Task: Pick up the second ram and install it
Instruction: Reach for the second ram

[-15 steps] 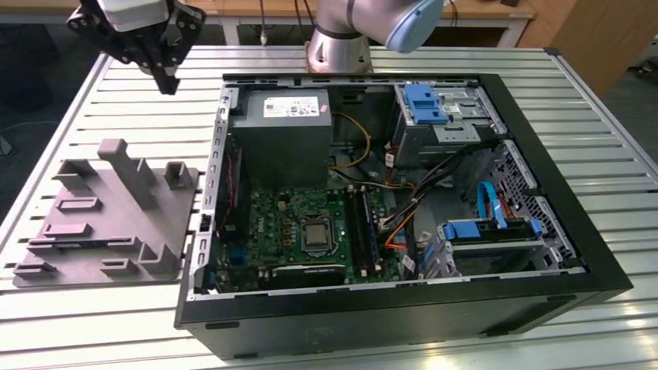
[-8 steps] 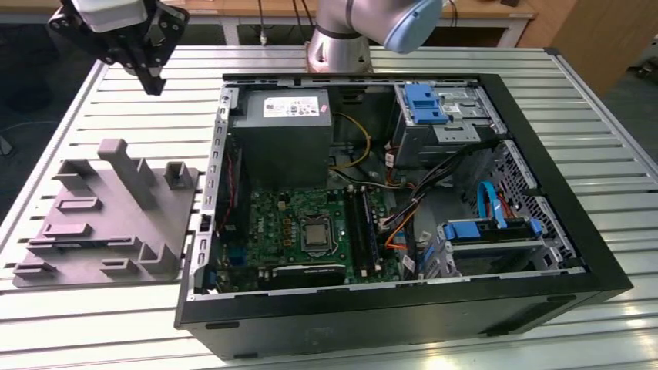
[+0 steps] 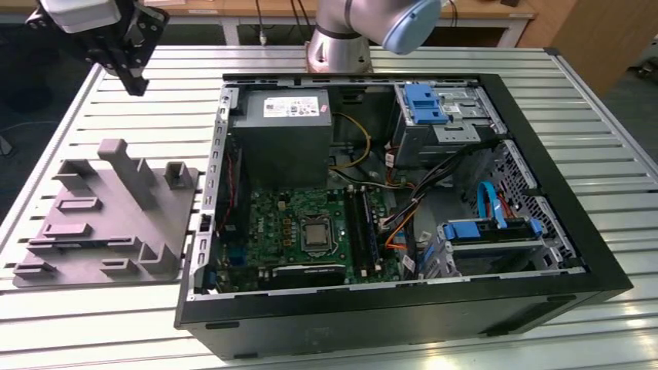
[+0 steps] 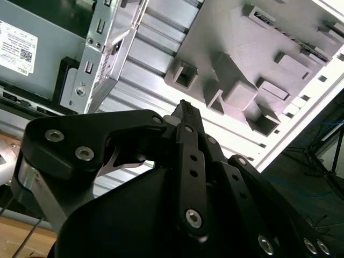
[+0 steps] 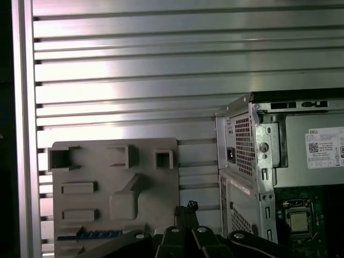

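Clenched, empty claw [image 3: 131,81] raised over tabletop [image 3: 92,108] corner.
Location of second ram [image 5: 88,235]: on edge in slot of gray fixture [image 5: 115,183], well below claw, apart from it, beside open computer case [image 3: 411,316].

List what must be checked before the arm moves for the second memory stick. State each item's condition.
1. Hand carries nothing: ok. It is shut and empty in both wrist views.
2. Hand open for a grasp: not ok, it is shut.
3. Memory stick ready for pickup: ok. It stands on edge in a groove of the grey holder, with nothing touching it.
4. Hand clear of the computer case: ok. It hangs above the table on the exterior view's left, outside the case.
5. Free place in the memory slots: cannot tell.
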Available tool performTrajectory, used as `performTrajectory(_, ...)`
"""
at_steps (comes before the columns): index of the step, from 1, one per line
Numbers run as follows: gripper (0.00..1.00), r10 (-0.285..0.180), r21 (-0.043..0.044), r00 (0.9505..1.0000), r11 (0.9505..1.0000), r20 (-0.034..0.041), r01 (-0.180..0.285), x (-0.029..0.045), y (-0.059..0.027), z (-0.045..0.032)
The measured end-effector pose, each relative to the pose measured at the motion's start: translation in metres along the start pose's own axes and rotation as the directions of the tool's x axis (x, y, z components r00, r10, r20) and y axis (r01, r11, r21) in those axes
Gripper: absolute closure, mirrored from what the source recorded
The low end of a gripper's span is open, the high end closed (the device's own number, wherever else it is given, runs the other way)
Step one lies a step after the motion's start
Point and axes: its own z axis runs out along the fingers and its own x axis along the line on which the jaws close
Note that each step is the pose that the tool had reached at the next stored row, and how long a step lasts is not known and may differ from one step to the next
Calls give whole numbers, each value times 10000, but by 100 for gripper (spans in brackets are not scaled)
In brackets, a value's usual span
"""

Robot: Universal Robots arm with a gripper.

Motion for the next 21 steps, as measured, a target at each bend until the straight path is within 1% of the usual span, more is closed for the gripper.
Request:
performTrajectory(12, 90, -1, -1, 10000, 10000, 0, 1, 306, -24, 5)
performTrajectory(21, 90, 0, -1, 10000, 10000, 1, 0, 462, -38, 40)
